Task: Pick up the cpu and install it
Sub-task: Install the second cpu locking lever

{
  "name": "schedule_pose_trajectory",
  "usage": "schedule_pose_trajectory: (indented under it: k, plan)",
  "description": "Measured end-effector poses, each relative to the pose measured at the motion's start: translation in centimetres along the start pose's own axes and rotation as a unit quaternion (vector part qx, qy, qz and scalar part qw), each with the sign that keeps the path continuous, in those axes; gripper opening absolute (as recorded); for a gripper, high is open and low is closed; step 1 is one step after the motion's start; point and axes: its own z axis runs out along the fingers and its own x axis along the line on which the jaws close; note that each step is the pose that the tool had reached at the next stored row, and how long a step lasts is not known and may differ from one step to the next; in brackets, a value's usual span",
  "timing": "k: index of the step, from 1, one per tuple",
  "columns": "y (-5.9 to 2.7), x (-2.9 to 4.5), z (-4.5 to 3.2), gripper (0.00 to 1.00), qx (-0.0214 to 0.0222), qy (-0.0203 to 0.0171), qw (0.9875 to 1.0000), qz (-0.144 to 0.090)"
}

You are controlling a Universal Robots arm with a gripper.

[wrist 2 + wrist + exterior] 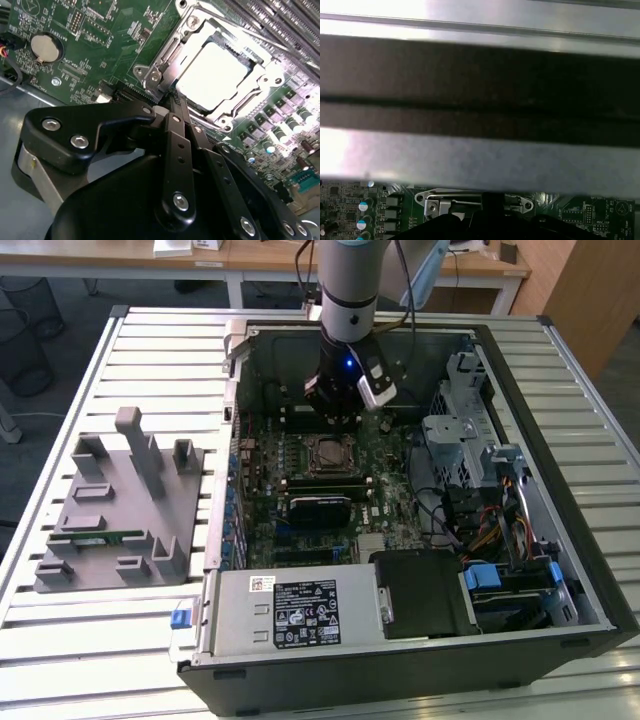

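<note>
Motherboard lies inside the open computer case, with the cpu seated in its socket frame. Above it hangs the gripper, fingers closed and empty. Beside the case stands a grey fixture holding a green memory stick.

Pale silver cpu, green motherboard, seemingly grey fixture.

pale square cpu, flat in socket
</note>
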Motion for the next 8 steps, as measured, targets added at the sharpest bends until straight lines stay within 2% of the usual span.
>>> schedule_pose_trajectory:
  k: [8]
  plan:
    - [-0.96,-0.01,-0.05,0.11,0.0000,0.0000,1.0000,0.000]
